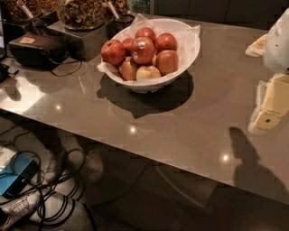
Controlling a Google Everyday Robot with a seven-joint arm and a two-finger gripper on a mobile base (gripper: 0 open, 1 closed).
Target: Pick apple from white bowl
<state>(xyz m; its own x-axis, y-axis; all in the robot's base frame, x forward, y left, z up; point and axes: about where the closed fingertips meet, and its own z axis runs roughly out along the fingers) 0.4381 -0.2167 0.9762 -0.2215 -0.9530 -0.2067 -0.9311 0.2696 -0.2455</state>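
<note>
The white bowl (188, 53) stands on the grey-brown table, left of centre toward the back, lined with crumpled white paper and filled with several apples. The apple (142, 50), deep red with a small pale sticker on top, lies in the middle of the pile. Sticker-less red apples and a yellowish-green one lie around it. My gripper (271, 107), pale yellow under a white arm part, hangs at the right edge of the view above the table, well to the right of the bowl and apart from it. Its shadow falls on the table below it.
Dark containers of dried goods (82, 13) stand at the back left beside the bowl. A black device (37, 50) with a cable lies at the left. The table's front edge runs diagonally from left down to right. Cables and a blue box (13, 177) lie on the floor.
</note>
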